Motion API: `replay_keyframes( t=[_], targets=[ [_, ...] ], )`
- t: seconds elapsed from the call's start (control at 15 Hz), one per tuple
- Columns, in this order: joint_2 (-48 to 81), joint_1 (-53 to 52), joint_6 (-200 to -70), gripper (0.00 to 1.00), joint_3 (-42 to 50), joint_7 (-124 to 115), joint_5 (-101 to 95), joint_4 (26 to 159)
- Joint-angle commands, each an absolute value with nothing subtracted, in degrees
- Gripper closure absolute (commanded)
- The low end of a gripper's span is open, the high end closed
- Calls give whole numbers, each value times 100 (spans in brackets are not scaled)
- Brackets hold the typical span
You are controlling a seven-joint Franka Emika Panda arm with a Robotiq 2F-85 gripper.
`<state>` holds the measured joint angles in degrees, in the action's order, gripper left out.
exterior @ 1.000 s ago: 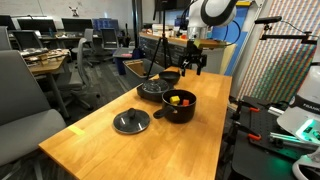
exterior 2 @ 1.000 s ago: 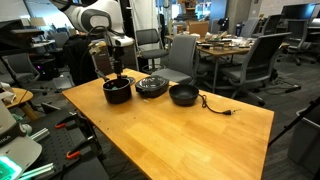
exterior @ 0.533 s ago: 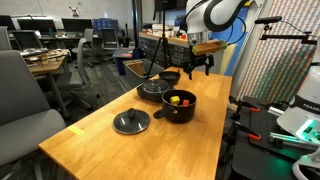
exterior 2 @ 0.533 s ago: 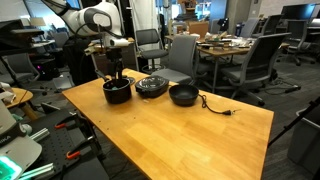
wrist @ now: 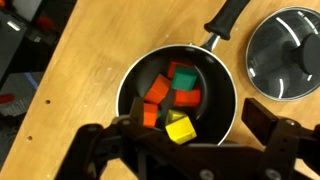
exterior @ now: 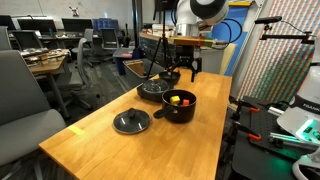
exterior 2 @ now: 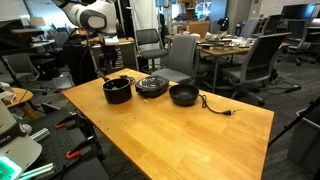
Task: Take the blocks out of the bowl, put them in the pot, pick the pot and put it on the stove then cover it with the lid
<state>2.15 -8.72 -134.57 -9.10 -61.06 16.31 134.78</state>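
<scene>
The wrist view's right edge cuts off part of the lid (wrist: 285, 55).

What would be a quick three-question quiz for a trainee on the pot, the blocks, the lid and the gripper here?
1. Short answer: is the gripper open or shut?
2. True or false: the lid sits on top of the pot.
3. Multiple choice: the blocks lie A) on the lid, B) in the pot, C) in the gripper.

Key: 1. Open, with nothing held. 2. False; the lid lies beside the pot. 3. B.
</scene>
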Motion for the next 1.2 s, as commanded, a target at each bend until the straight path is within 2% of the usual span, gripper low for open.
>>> replay_keyframes(
  t=[0.0,0.27,0.73,1.13],
  targets=[
    [300,-922,-13548,0,-904,-6147,1678,13451],
    [756,-1209,-13787,0,-1218,-5851,2114,13141],
    [1746,-1615,-15167,0,-1458,-6148,2684,12621],
    [2442,-1648,-15137,0,-1442,-6258,2718,12392]
  ],
)
